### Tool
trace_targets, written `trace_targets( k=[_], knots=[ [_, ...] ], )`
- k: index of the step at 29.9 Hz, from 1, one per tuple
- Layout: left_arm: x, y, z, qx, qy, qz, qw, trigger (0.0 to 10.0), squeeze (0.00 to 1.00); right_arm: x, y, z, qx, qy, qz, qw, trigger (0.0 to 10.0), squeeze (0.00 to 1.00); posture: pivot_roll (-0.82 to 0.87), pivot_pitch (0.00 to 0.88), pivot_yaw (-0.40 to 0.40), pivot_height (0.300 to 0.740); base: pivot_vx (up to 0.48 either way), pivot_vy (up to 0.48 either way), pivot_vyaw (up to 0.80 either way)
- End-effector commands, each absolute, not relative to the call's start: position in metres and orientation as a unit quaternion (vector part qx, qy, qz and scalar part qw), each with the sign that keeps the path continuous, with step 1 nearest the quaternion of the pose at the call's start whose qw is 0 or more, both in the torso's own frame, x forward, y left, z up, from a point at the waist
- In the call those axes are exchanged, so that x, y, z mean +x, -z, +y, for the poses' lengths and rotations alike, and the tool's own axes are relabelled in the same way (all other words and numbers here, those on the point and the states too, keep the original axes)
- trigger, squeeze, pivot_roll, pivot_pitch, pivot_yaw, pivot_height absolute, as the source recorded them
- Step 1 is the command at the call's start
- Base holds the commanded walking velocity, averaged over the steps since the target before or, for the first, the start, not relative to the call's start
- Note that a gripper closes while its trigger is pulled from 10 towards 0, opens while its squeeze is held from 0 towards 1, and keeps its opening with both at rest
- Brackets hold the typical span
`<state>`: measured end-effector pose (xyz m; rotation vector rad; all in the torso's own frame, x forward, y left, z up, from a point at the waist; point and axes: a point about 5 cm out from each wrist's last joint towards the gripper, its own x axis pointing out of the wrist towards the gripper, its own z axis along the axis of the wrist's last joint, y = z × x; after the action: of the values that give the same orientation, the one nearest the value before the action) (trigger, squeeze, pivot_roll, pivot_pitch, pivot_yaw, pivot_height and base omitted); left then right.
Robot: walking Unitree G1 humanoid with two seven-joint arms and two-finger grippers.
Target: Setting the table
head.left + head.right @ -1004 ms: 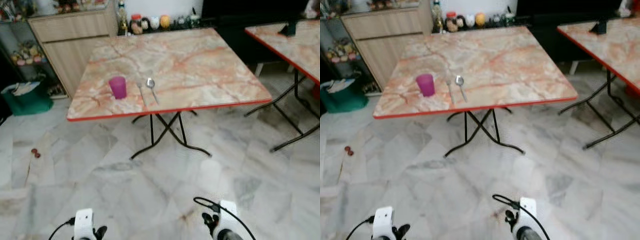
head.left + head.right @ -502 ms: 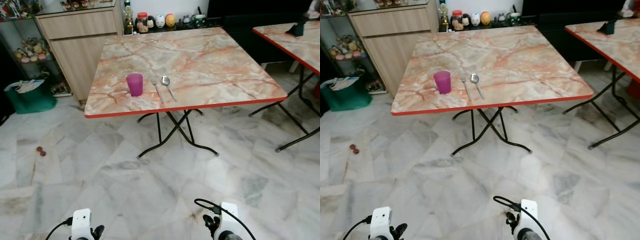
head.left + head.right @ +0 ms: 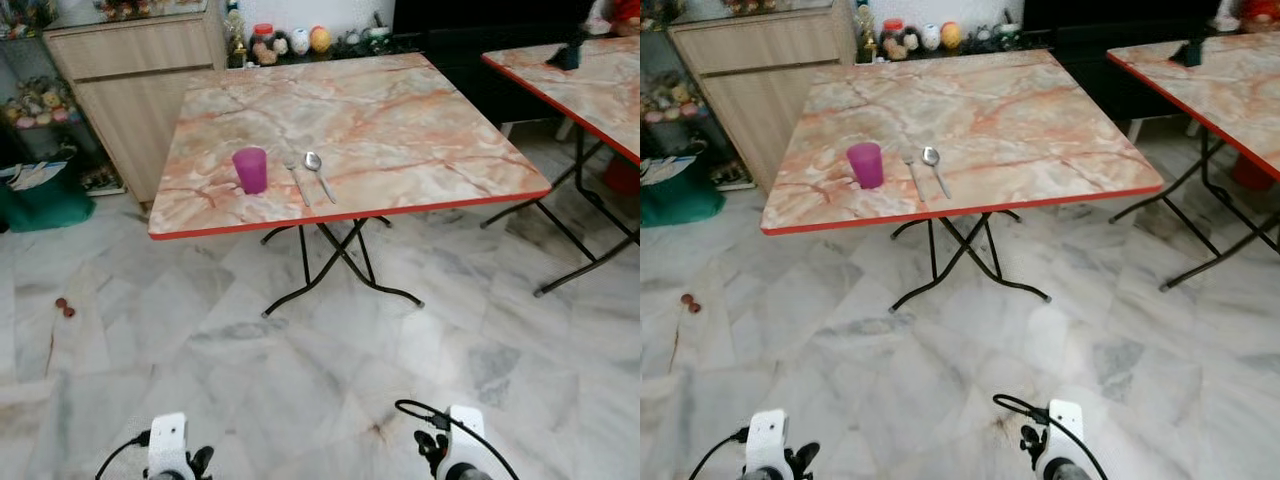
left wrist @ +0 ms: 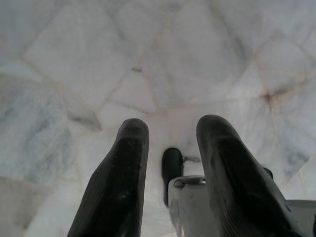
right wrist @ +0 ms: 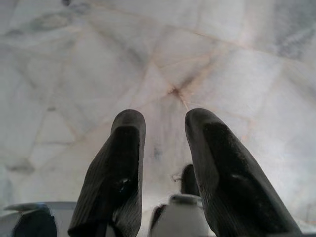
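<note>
A marble-patterned folding table (image 3: pixel 400 120) with a red edge stands ahead of me. Near its front left corner stands a purple cup (image 3: pixel 250 170). Just right of the cup lie a fork (image 3: pixel 297 183) and a spoon (image 3: pixel 318 173), side by side. Both arms hang low over the marble floor, far short of the table. My left gripper (image 4: pixel 173 129) is open with nothing between its fingers. My right gripper (image 5: pixel 164 118) is open too, with bare floor tiles beyond it.
A second matching table (image 3: pixel 590 80) stands at the right. A wooden cabinet (image 3: pixel 120 70) and a green bin (image 3: pixel 40 200) are at the back left. Black crossed legs (image 3: pixel 340 265) sit under the near table. Small red objects (image 3: pixel 64 306) lie on the floor at left.
The whole picture has swayed sideways and sharpened, so the camera moved. The cup, fork and spoon keep their places on the table. Both arms still hang low.
</note>
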<state>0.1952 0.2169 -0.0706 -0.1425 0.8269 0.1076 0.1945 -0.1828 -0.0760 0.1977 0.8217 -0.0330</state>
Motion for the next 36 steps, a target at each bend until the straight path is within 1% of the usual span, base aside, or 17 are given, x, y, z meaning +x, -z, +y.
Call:
trace_targets(
  k=[1,10,15,19,23,28,36],
  knots=[
    [0.1919,0.0717,0.2201,-0.070,-0.059,0.403,0.911,10.0,0.00,0.1895,0.0790,-0.1804,0.105,0.021,0.406,0.907,10.0,0.00,-0.06,0.000,0.067,0.740,0.000,0.000,0.00],
    [0.1924,0.0714,0.2199,-0.073,-0.060,0.402,0.911,10.0,0.00,0.1898,0.0786,-0.1816,0.087,0.014,0.407,0.909,10.0,0.00,-0.07,0.000,0.066,0.740,0.027,0.000,0.00],
    [0.1934,0.0710,0.2193,-0.073,-0.059,0.400,0.912,10.0,0.00,0.1897,0.0789,-0.1800,0.097,0.016,0.407,0.908,10.0,0.00,-0.07,0.000,0.066,0.740,0.259,0.000,0.64],
    [0.1937,0.0709,0.2187,-0.073,-0.059,0.399,0.912,10.0,0.00,0.1898,0.0790,-0.1786,0.099,0.013,0.407,0.908,10.0,0.00,-0.07,0.000,0.064,0.740,0.299,0.000,0.00],
    [0.1934,0.0712,0.2184,-0.074,-0.059,0.400,0.912,10.0,0.00,0.1896,0.0791,-0.1793,0.081,0.013,0.408,0.909,10.0,0.00,-0.06,0.000,0.061,0.740,0.308,0.000,0.00],
    [0.1928,0.0716,0.2181,-0.075,-0.060,0.400,0.911,10.0,0.00,0.1895,0.0791,-0.1788,0.078,0.004,0.409,0.909,10.0,0.00,-0.07,0.000,0.059,0.740,0.308,0.000,0.73],
    [0.1917,0.0725,0.2167,-0.078,-0.059,0.403,0.910,10.0,0.00,0.1893,0.0792,-0.1795,0.090,0.007,0.410,0.908,10.0,0.00,-0.07,0.000,0.053,0.740,0.309,0.000,0.00]
  ],
)
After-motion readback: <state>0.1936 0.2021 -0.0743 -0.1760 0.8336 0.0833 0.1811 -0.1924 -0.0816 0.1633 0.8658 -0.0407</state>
